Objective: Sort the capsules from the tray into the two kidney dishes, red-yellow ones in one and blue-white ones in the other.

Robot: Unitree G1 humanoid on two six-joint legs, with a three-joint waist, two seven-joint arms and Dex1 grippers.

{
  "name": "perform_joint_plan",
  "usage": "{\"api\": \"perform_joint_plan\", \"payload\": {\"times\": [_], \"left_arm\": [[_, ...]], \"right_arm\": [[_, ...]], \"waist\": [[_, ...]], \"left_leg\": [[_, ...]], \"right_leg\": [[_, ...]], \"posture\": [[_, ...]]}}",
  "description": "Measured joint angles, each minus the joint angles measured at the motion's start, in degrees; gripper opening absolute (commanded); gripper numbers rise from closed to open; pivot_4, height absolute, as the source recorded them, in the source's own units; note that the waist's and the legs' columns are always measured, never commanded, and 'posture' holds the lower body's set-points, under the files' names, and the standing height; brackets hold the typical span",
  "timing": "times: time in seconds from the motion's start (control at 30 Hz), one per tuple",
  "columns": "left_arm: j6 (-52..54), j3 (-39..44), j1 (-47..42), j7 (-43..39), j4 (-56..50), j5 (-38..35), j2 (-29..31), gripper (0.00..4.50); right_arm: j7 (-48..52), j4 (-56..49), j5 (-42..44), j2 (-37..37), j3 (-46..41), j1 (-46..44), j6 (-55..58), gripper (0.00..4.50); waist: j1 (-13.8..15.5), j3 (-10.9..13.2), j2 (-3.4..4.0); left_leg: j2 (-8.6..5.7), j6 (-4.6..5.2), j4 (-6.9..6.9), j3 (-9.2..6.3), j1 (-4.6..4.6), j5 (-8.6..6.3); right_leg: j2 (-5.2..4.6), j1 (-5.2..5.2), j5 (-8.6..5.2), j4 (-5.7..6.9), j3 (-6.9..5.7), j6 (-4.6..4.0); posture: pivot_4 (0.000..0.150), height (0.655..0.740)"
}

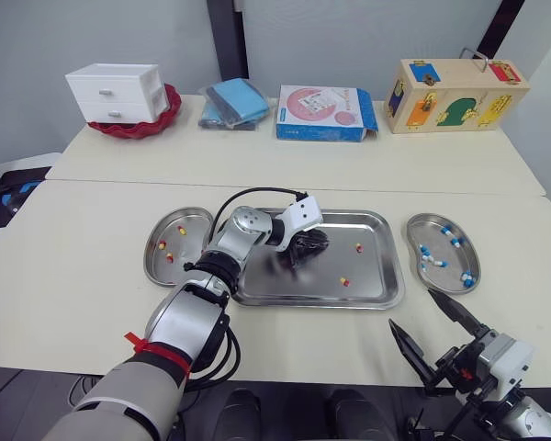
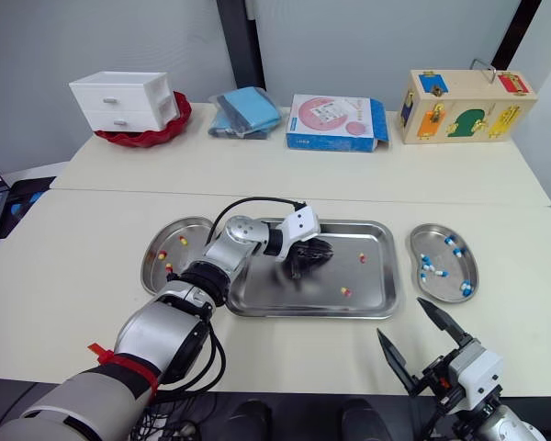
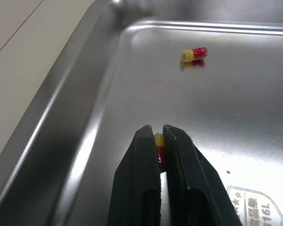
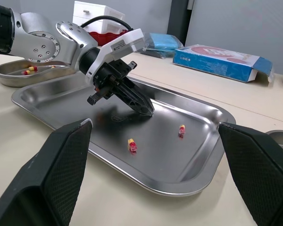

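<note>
Black fingers of the left end effector [image 3: 156,134] are pinched almost together on a red-yellow capsule [image 3: 158,147]. The capsule is held between their tips, yellow end outermost. The tips point down at the floor of the steel tray [image 1: 372,271], near its middle. Whether the capsule touches the metal cannot be told.

A second red-yellow capsule [image 1: 358,247] lies loose on the tray floor to the right of the end effector. A third red-yellow capsule [image 1: 344,281] lies nearer the tray's front rim, apart from the second.

The tray sits in the middle of the pale tabletop [image 1: 73,239]. Just beside its left end is the left kidney dish [image 1: 170,220], with a few sorted red-yellow capsules [image 1: 169,258] in it. Just beside its right end is the right kidney dish [image 1: 429,221], holding several blue-white capsules [image 1: 425,250].

The right end effector [image 1: 411,309] hovers over the front edge of the tabletop, near the tray's front right corner and the right kidney dish. Its two fingers are spread wide and hold nothing.

Several things stand along the far side of the tabletop. From left to right they are a white drawer unit [image 1: 115,92] standing on a red dish [image 1: 165,115], a bundle of blue cloths [image 1: 234,101], a blue and pink box [image 1: 321,112], and a wooden box [image 1: 455,95] with coloured latches on its front.
</note>
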Motion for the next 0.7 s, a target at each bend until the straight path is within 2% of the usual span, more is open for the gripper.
{"api": "perform_joint_plan", "payload": {"times": [0.23, 0.27, 0.7], "left_arm": [[0.0, 0.0, 0.2, 0.1, -0.3, 0.0, 0.0, 0.28], [0.0, 0.0, 0.3, 0.0, -0.4, 0.0, 0.0, 0.14], [0.0, 0.1, 1.2, 0.0, -1.7, 0.0, 0.1, 0.14]], "right_arm": [[-0.1, 0.0, 0.0, -0.1, 0.3, 0.0, 0.0, 4.5], [-0.1, 0.0, 0.0, -0.1, 0.3, 0.0, 0.0, 4.5], [-0.1, 0.0, 0.0, -0.2, 0.6, -0.2, 0.0, 4.5]], "waist": [[0.0, 0.0, 0.0], [0.0, 0.0, 0.0], [0.0, 0.0, 0.0]], "left_leg": [[0.0, 0.0, 0.0, 0.0, 0.0, 0.0], [0.0, 0.0, 0.0, 0.0, 0.0, 0.0], [0.0, 0.0, 0.01, 0.0, 0.0, 0.0]], "right_leg": [[0.0, 0.0, 0.0, 0.0, 0.0, 0.0], [0.0, 0.0, 0.0, 0.0, 0.0, 0.0], [0.0, 0.01, 0.0, 0.0, 0.0, 0.0]], "posture": [[0.15, 0.74], [0.15, 0.74], [0.15, 0.74]]}}
